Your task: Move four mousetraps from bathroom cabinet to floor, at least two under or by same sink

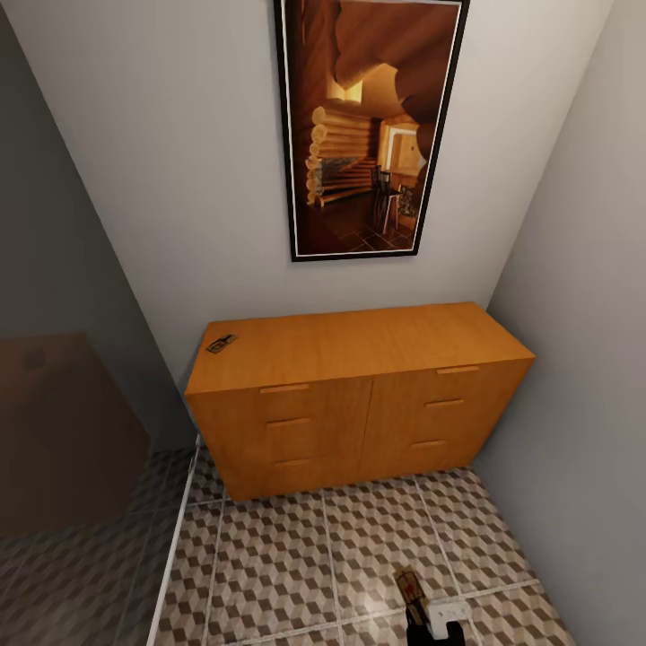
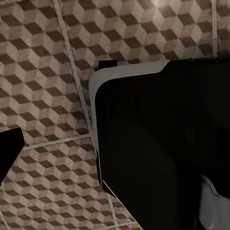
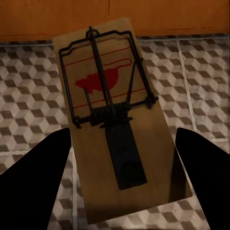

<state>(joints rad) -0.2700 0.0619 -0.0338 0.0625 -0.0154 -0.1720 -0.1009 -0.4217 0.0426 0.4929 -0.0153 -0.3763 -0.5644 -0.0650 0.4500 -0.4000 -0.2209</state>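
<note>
The orange-brown cabinet [image 1: 359, 395] stands against the wall with all its drawers closed. One mousetrap [image 1: 221, 344] lies on its top near the left back corner. My right gripper [image 1: 420, 606] is low over the cube-patterned bathroom floor [image 1: 296, 565], shut on a second mousetrap [image 1: 409, 585]. In the right wrist view this mousetrap [image 3: 120, 115] sits between the dark fingers [image 3: 36, 184], its wire bar and red spot facing up, the gripper [image 3: 123, 133] closed on its sides. A single dark finger [image 2: 7, 153] of my left gripper shows over the floor tiles [image 2: 43, 72]. The sink is out of view.
A tall framed picture [image 1: 372, 126] hangs above the cabinet. A grey wall [image 1: 583, 314] closes the right side and a tinted glass panel [image 1: 63, 422] the left. My own black and white body [image 2: 158, 143] takes up much of the left wrist view.
</note>
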